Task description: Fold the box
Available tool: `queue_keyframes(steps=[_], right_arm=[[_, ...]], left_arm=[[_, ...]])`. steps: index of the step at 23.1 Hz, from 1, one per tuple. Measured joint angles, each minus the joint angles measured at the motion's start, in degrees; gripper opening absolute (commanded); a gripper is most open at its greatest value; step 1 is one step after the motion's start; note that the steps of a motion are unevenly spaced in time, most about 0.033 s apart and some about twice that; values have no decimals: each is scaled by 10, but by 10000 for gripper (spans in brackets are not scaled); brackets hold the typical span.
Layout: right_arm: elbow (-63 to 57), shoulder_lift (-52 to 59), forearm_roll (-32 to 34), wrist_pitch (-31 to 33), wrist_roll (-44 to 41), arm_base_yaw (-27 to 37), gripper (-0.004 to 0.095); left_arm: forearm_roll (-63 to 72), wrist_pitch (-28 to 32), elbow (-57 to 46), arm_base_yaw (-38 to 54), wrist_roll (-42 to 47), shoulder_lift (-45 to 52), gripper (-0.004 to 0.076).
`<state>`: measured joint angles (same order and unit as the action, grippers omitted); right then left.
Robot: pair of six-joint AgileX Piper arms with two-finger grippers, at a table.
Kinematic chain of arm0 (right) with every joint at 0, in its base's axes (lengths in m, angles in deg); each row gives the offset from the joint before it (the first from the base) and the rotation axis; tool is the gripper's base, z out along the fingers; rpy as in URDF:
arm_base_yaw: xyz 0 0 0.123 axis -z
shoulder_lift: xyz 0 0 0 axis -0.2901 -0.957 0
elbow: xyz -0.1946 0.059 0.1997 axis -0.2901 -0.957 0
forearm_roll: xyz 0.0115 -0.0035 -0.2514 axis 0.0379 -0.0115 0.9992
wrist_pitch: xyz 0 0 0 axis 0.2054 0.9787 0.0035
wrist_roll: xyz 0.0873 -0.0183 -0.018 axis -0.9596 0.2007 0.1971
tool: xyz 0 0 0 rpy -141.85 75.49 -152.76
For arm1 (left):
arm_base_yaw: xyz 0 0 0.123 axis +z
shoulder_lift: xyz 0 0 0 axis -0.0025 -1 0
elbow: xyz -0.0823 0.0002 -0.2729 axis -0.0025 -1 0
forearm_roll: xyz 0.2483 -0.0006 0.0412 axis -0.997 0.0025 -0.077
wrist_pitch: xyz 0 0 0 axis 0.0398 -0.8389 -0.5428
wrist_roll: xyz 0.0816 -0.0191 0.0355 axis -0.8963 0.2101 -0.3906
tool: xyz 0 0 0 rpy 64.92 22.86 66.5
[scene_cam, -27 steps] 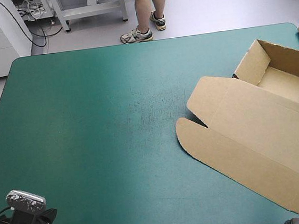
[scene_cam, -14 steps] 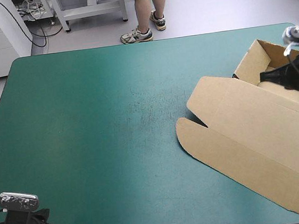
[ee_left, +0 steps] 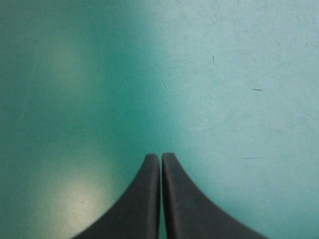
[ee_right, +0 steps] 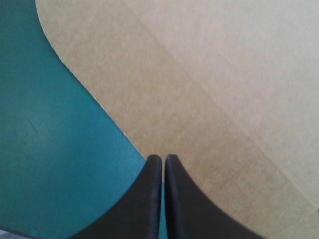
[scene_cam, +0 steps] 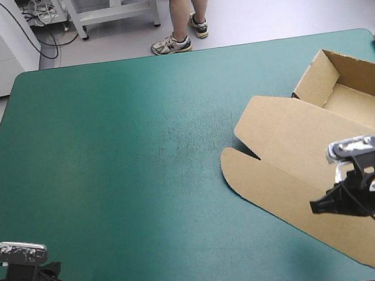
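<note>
The right gripper (ee_right: 162, 157), fingers pressed together on nothing, is moving over the lid's (ee_right: 209, 89) rim, back toward the near side of the table. The box (scene_cam: 354, 99) is lying at the right, tray walls raised. The left gripper (ee_left: 160, 155), likewise clenched empty, is hovering over bare teal-green cover (scene_cam: 122, 154).

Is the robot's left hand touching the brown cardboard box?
No, the left hand hangs over bare teal-green table cover, far from the brown cardboard box.
</note>
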<state>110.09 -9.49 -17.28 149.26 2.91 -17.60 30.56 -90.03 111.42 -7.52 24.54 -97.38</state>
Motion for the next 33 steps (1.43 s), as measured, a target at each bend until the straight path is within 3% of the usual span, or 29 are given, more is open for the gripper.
queue_keyframes(steps=[7,16,33], right_arm=[[-157,166,0,-10,30,-1,-2],[-175,316,0,-35,34,-1,-2],[-205,367,0,-35,20,-1,-2]], left_arm=[[0,1,0,0,-4,0,-8],[0,1,0,0,-4,0,-8],[0,1,0,0,-4,0,-8]])
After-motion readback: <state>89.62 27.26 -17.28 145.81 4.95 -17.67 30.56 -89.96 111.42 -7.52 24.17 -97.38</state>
